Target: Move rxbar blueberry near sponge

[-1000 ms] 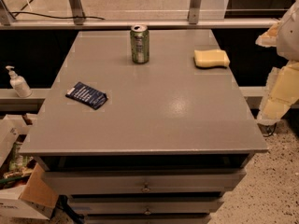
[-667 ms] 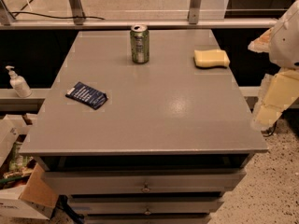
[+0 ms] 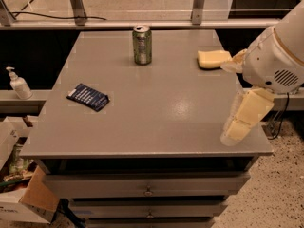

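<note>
The rxbar blueberry (image 3: 88, 97) is a flat dark navy wrapper with white print, lying on the left part of the grey table (image 3: 156, 108). The sponge (image 3: 213, 59) is a pale yellow block at the far right of the table. My gripper (image 3: 239, 121), cream-coloured, hangs over the table's right front edge, below the white arm housing (image 3: 278, 56). It is far to the right of the bar, in front of the sponge, and holds nothing that I can see.
A green drink can (image 3: 142, 44) stands upright at the back middle of the table. A soap dispenser bottle (image 3: 18, 83) sits on a ledge to the left. Cardboard boxes (image 3: 23, 198) lie on the floor at lower left. Drawers are below the tabletop.
My arm and gripper have moved left from the right edge of the view, in over the table's right front edge. The bar, sponge and can have not moved.
</note>
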You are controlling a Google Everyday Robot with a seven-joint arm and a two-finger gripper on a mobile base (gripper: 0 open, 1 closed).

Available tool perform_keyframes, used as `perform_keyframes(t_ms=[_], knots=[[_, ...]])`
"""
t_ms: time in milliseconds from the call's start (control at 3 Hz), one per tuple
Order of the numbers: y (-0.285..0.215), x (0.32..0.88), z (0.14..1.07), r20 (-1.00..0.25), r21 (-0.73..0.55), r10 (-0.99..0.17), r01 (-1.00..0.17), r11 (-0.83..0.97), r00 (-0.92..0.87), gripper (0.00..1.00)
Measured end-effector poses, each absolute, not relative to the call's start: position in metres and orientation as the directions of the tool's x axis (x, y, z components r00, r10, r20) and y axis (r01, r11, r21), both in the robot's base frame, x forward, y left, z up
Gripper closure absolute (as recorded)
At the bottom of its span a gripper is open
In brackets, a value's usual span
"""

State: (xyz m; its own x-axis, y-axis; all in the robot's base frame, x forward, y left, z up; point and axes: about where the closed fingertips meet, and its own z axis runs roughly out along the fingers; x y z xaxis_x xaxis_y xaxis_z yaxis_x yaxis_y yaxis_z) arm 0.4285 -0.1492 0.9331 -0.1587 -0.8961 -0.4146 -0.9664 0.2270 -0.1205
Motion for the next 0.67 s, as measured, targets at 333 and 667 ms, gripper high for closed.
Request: perform_keyframes(t_ms=[333,667], knots=[[-0.114,0.428,0.939,-0.543,-0.023,-0.820,-0.972,0.233,-0.183,0.00],[-0.144,0.430,0.939,-0.446,-0.098,-0.878,-0.965,0.245,-0.177,0.00]])
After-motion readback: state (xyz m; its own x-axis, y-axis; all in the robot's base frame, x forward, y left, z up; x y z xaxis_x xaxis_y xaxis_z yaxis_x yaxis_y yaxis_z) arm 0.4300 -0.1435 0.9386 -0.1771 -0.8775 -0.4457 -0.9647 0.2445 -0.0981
